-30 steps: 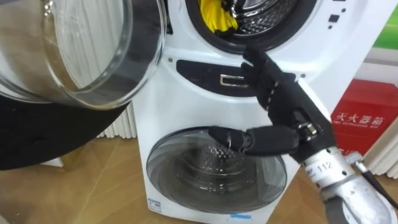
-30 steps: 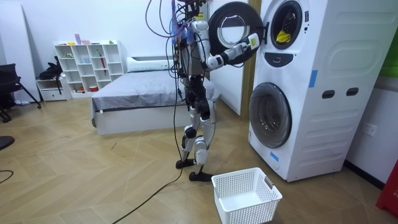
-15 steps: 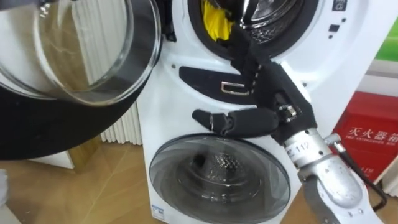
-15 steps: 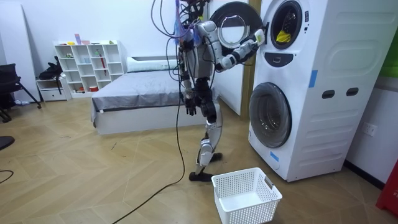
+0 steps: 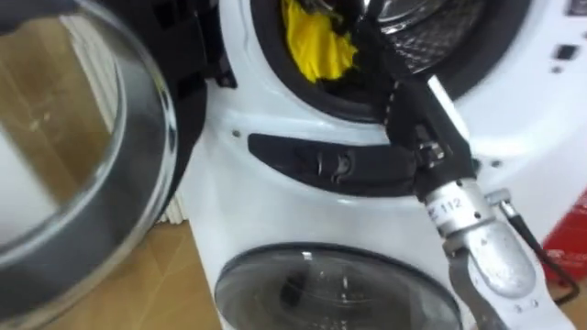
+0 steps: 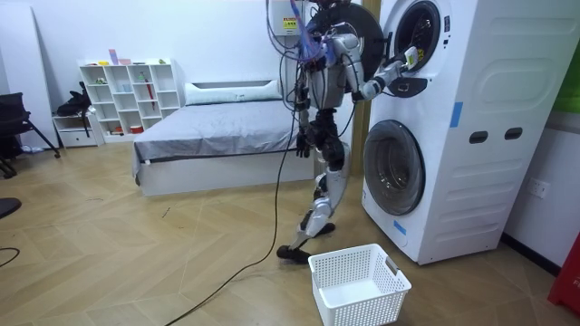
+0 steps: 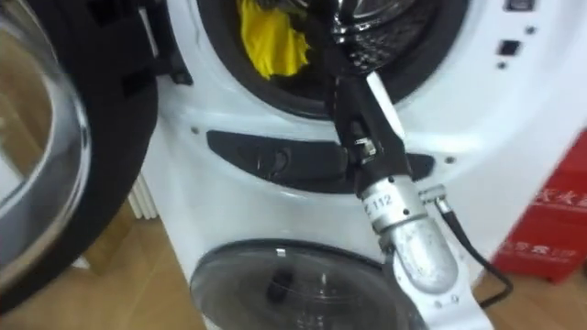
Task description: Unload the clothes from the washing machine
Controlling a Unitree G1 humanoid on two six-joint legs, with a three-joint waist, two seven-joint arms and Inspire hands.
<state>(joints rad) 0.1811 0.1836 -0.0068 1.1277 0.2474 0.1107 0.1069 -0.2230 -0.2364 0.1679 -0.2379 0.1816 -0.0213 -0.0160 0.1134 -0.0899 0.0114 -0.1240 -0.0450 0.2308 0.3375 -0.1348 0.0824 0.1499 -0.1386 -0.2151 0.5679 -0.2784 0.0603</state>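
I stand close in front of the stacked washing machine (image 6: 458, 136), one foot back on the wooden floor, with the white basket (image 6: 358, 286) on the floor just beside me. My right arm stretches up to the upper drum (image 5: 431, 37), whose round glass door (image 5: 87, 192) hangs open at my left. My right hand (image 5: 404, 96) lies across the dark rim of the opening, its fingers reaching inside right next to the yellow cloth (image 5: 316, 46), which sits bunched at the drum's left edge. The fingertips seem to meet the cloth, but they are apart, not clamped on it. Below my wrist is the lower door (image 5: 339, 289), closed. My left hand (image 6: 306, 139) hangs by my hip, too small to read.
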